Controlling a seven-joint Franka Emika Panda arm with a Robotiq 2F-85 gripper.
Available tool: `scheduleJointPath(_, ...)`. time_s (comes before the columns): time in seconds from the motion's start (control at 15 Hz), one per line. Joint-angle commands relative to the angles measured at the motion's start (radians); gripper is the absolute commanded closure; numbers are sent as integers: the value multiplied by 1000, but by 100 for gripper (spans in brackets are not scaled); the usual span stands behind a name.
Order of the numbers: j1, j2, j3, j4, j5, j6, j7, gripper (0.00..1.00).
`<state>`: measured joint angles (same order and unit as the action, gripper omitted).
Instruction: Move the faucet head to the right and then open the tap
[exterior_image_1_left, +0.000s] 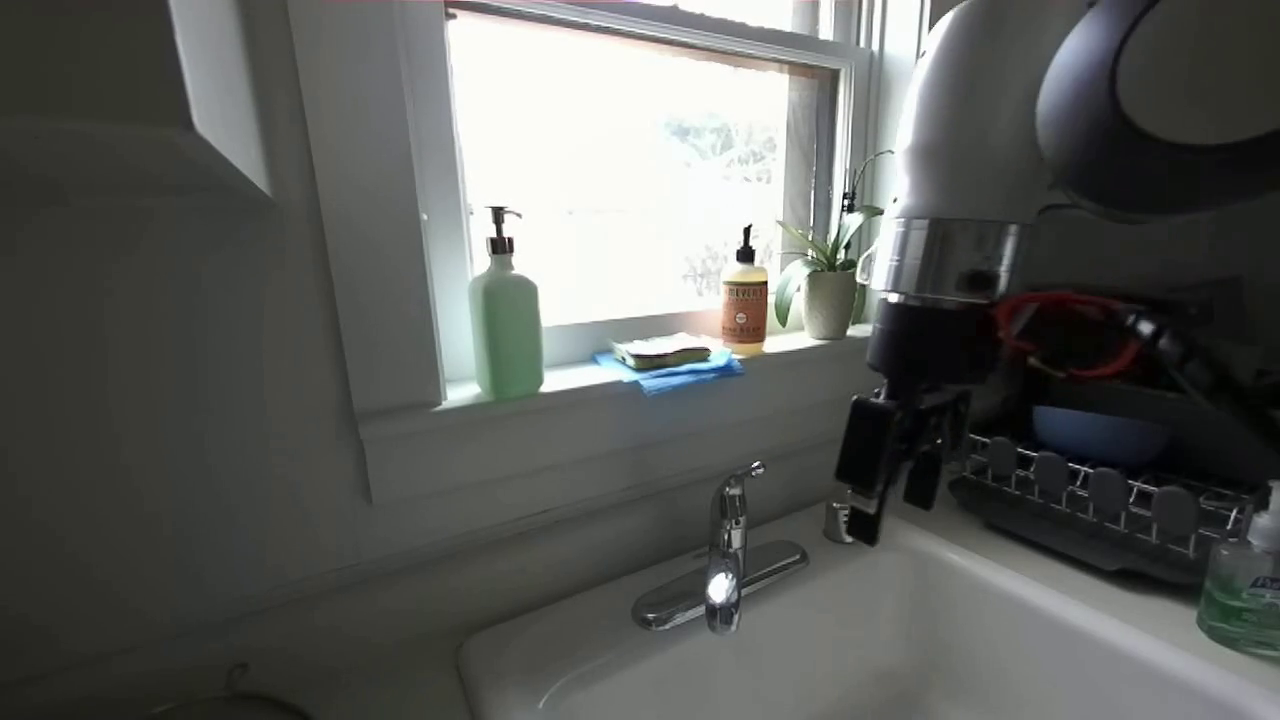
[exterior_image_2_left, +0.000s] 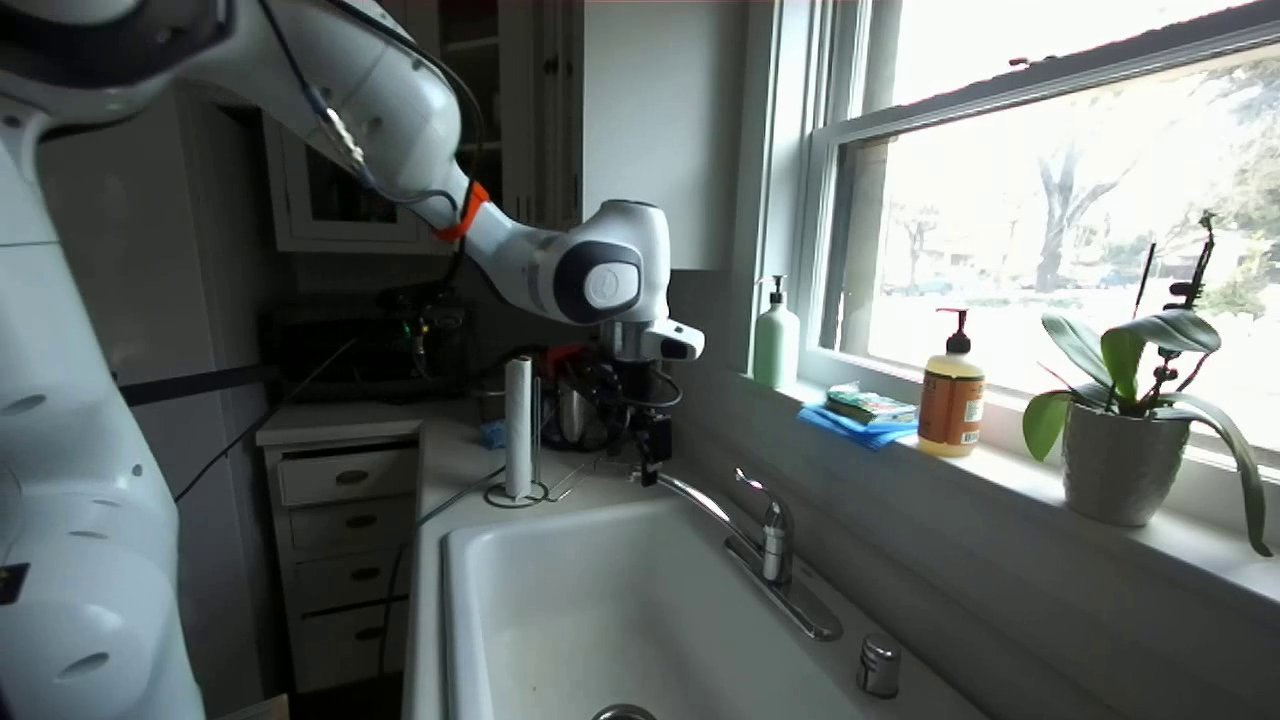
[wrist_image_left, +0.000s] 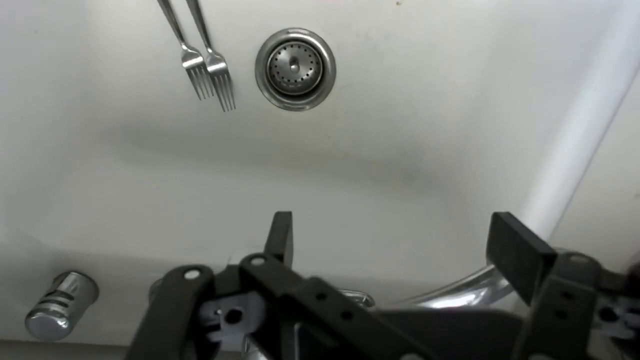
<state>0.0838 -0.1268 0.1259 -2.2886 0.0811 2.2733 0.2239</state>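
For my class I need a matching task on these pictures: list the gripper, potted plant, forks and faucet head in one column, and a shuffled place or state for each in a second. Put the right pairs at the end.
Column one
1. gripper
2. potted plant
3. two forks
4. faucet head

Column two
A. lying in the sink, near the drain
B. wide open
C. extending from the tap
D. standing on the windowsill

Right pairs: 1-B, 2-D, 3-A, 4-C
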Motion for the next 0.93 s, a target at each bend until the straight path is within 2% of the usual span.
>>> scheduleJointPath(0.0, 17, 150, 12, 146, 52, 42, 92, 0)
scheduleJointPath(0.4, 46, 307, 4, 305, 44, 70, 239, 0)
scheduleJointPath(0.87, 90, 389, -28, 363, 8, 62, 438, 0)
